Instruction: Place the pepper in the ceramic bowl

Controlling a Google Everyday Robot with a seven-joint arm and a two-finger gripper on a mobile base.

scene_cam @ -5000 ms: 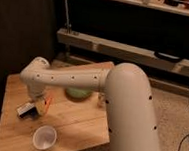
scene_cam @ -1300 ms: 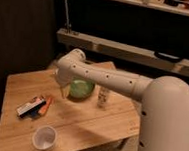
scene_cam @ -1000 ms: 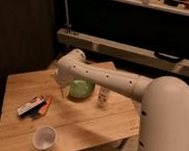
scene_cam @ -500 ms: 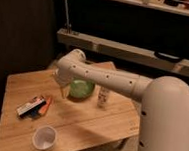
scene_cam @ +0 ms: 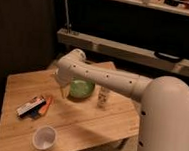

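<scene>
The pepper (scene_cam: 45, 104), small, slim and orange, lies on the wooden table (scene_cam: 83, 124) against the right end of a flat white, red and dark box (scene_cam: 29, 106). The ceramic bowl (scene_cam: 82, 88), round and pale green, sits near the table's middle back, partly hidden by my arm. My gripper (scene_cam: 63, 89) hangs from the wrist just left of the bowl's rim, above the table and up and to the right of the pepper. I see nothing held in it.
A small white cup (scene_cam: 44, 137) stands near the table's front edge. A small pale bottle (scene_cam: 103, 97) stands right of the bowl. My large white arm (scene_cam: 155, 111) covers the table's right side. A dark shelf unit (scene_cam: 126, 48) runs behind.
Since five seconds ago my arm has swung from over the box and pepper to the right and back, beside the bowl. Over the last second nothing has moved. The pepper stays on the table.
</scene>
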